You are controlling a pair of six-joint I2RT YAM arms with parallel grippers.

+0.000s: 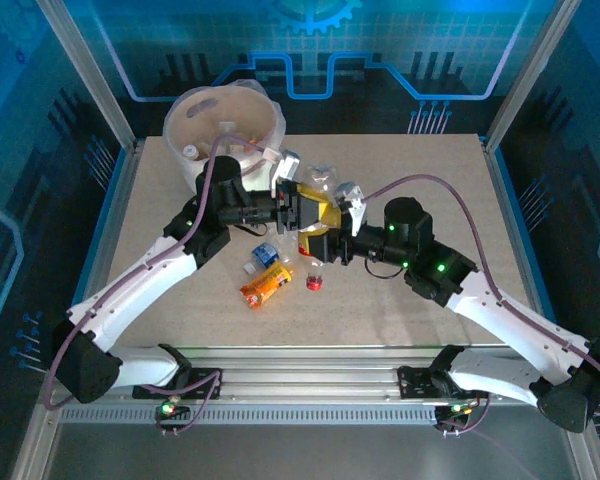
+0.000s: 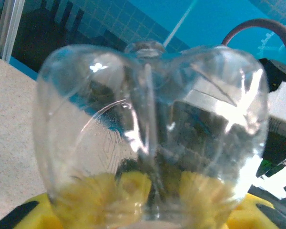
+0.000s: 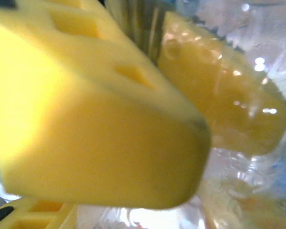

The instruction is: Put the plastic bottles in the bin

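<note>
Above the table's middle, a crumpled clear plastic bottle (image 1: 325, 182) hangs between my two grippers. My left gripper (image 1: 298, 208) is shut on it; in the left wrist view the bottle (image 2: 152, 124) bulges close to the lens, pinched along its middle, with the yellow fingers (image 2: 128, 188) blurred behind the plastic. From the right, my right gripper (image 1: 320, 240) is shut on clear plastic too: one yellow finger (image 3: 86, 119) lies in front and the other shows through the bottle (image 3: 257, 181). The white bin (image 1: 225, 120) stands at the back left, with bottles inside.
On the table in front of the grippers lie an orange-labelled bottle (image 1: 265, 285) and a blue-labelled one (image 1: 263, 255). Aluminium posts and blue walls enclose the table; a metal rail runs along the near edge.
</note>
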